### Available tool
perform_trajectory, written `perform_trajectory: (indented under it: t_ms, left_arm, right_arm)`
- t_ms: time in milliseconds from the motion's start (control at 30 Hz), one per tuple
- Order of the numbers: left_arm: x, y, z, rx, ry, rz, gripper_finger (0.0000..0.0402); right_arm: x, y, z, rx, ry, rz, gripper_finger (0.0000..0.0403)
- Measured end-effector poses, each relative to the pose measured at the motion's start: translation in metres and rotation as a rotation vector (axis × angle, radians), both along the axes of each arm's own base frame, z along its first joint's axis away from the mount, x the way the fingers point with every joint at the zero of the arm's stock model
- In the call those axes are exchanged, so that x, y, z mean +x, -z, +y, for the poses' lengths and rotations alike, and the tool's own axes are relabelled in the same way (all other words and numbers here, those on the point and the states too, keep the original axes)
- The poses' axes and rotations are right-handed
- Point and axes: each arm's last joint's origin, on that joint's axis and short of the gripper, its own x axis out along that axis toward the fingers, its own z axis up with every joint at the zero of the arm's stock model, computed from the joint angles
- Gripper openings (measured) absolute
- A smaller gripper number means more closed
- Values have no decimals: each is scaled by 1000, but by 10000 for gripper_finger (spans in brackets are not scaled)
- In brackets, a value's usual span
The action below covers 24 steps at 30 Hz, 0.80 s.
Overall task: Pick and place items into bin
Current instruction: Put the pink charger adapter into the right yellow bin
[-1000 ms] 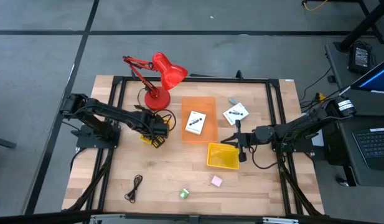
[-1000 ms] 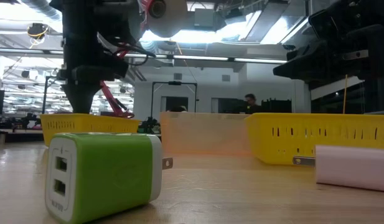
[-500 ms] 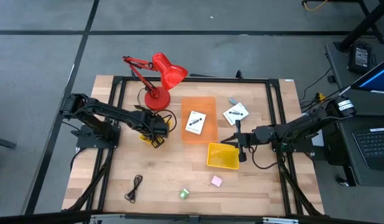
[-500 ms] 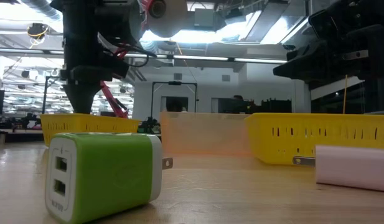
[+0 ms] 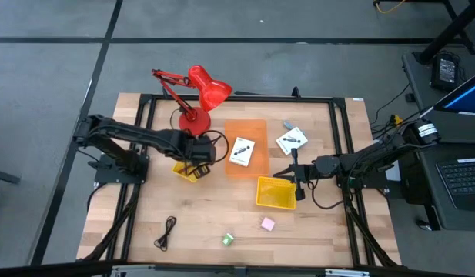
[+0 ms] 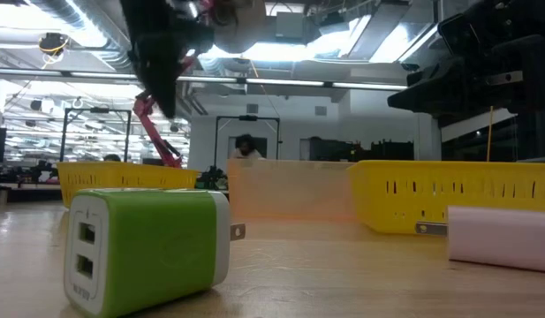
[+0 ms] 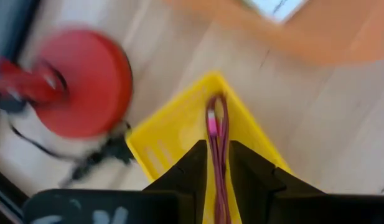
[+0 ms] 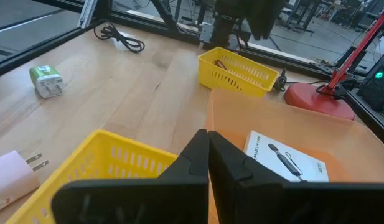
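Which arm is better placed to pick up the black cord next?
Left, probably. The black cord lies at the table's front on the left side. The left gripper hangs over the left yellow bin, on that side; the right gripper sits shut by the other yellow bin, farther off.

I see a pale wood surface (image 5: 222,211) with visible grain and a matt finish. The yellow bin (image 8: 240,70) looks like slotted plastic, the orange bin (image 5: 245,129) translucent plastic. The green block (image 6: 148,247) is smooth, slightly glossy plastic with metal prongs. The maroon cord (image 7: 215,143) looks rubbery. The lamp base (image 7: 86,81) is glossy red.
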Motion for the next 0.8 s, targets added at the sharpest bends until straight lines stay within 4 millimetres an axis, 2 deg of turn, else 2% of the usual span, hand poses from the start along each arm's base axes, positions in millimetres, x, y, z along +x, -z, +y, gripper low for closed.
perform_trajectory:
  t_ms: [167,367,567,800]
  left_arm:
    - [-2,-11,-17,72,74,-78,50]
    - [-2,-19,-54,117,299,-249,27]
    - [-3,-12,-83,72,464,-428,3]
    - [-2,7,-109,74,640,-668,2]
  right_arm:
    - [0,0,0,7,1,0,0]
    - [0,1,0,33,7,10,0]
    - [0,0,0,54,11,7,0]
    - [1,-4,1,95,13,-41,0]
